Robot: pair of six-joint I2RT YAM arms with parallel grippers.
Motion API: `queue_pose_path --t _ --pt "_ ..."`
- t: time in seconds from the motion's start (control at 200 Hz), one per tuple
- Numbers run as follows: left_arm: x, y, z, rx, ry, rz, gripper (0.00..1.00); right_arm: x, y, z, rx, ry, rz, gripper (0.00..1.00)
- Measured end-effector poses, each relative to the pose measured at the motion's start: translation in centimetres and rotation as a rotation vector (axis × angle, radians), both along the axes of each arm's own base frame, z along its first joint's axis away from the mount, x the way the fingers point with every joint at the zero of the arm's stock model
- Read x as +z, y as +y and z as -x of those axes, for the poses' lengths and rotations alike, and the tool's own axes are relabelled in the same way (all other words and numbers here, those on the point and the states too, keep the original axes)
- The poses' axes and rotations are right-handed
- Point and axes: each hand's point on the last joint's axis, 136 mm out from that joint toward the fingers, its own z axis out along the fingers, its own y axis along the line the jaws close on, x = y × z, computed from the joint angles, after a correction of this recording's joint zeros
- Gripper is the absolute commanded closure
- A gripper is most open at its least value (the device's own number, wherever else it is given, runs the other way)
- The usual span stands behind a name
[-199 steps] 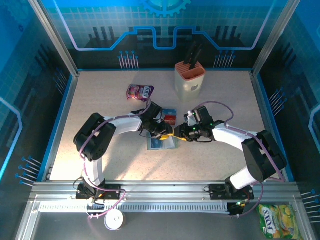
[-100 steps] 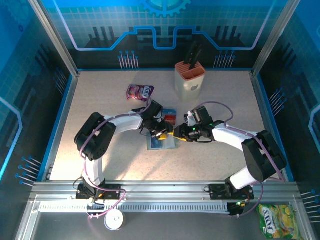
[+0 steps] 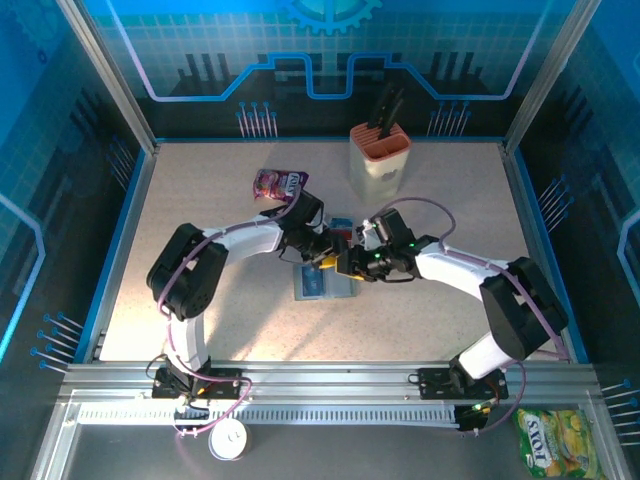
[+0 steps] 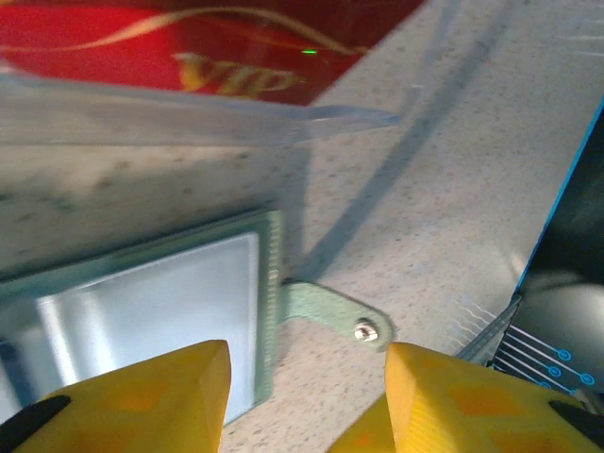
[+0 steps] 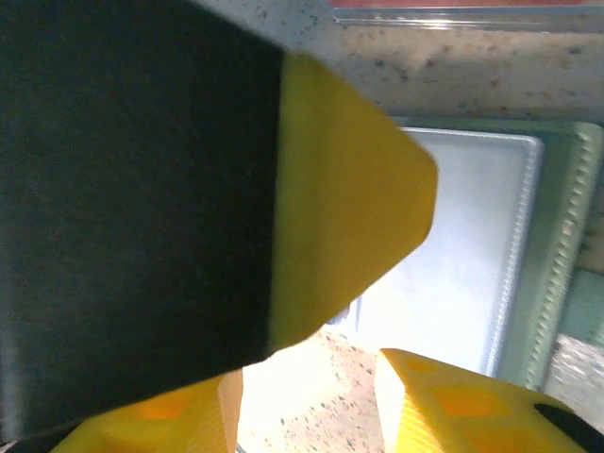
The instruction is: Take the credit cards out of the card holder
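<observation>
Card holder (image 3: 315,287) lies open at the middle of the table (image 3: 200,320); one red credit card (image 4: 189,47) rests just beyond it, toward the far edge. Left gripper (image 4: 307,396) and right gripper (image 5: 311,415) hover over it, jaws parted and empty, apparently to pin and extract.

The card holder (image 3: 320,286) lies spread open and flat on the table (image 3: 200,210), nearer than the knife block (image 3: 379,158), grey-blue inside up, its snap tab (image 4: 332,316) sticking out sideways. A red credit card (image 4: 189,47) (gold "VIP" lettering) lies between holder and block.
</observation>
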Motion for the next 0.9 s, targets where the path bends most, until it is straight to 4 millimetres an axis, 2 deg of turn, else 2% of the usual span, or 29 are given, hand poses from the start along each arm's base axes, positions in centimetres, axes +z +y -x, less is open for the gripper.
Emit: queue_pose_path --t 0.105,0.26,0.425,0.635,0.755,0.9 --pt "-0.7 2.0 1.0 0.03 0.026 -0.015 0.54 -0.3 1.4 0.0 0.03 0.007 0.008 0.57" --pt "-0.7 4.7 1.6 0.084 0.021 -0.019 0.54 -0.8 3.7 0.0 0.081 0.022 0.013 0.57" --pt "-0.4 6.8 2.2 0.129 0.003 -0.016 0.58 -1.8 4.9 -0.1 0.106 0.048 0.023 0.57" --pt "-0.6 7.4 2.4 0.143 -0.002 -0.014 0.72 -2.6 5.3 -0.1 0.117 0.07 0.034 0.57" --pt "-0.5 7.3 2.3 0.141 -0.013 -0.011 0.84 -2.8 5.3 -0.2 0.117 0.071 0.035 0.57" --pt "-1.0 7.5 2.7 0.14 0.0 -0.019 0.9 -3.3 5.3 -0.2 0.117 0.08 0.041 0.58"
